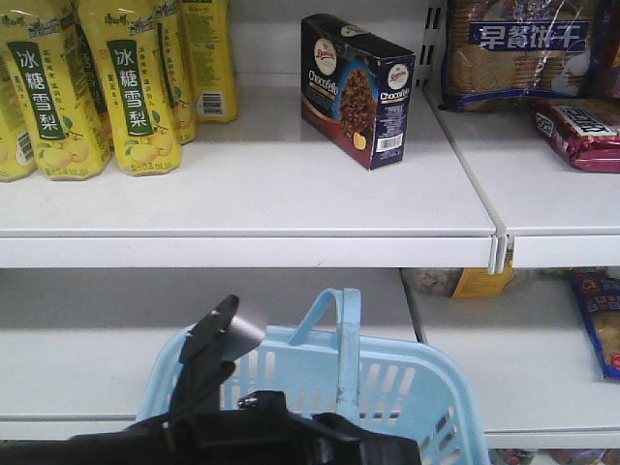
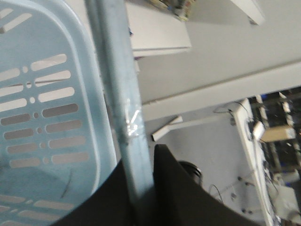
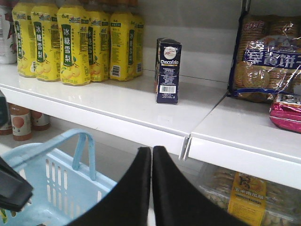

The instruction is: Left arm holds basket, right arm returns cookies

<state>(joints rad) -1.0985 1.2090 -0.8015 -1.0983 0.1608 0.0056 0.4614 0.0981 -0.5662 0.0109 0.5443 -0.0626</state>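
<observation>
cookies [image 1: 356, 89] upright on shelf [image 1: 252, 189] | R gripper [image 3: 152, 160] closed, empty | L gripper [image 2: 141, 197] prob. clamping basket [image 1: 407, 387] handle

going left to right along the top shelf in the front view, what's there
yellow drink bottles → cookies → biscuit bag → red packet, which lies just in front of and below the biscuit bag at the far right

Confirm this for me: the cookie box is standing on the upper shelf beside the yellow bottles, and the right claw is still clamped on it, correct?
Not quite. The cookie box does stand on the upper shelf beside the yellow bottles, but the right claw is shut on nothing, well back from the box. The right wrist view shows it.
</observation>
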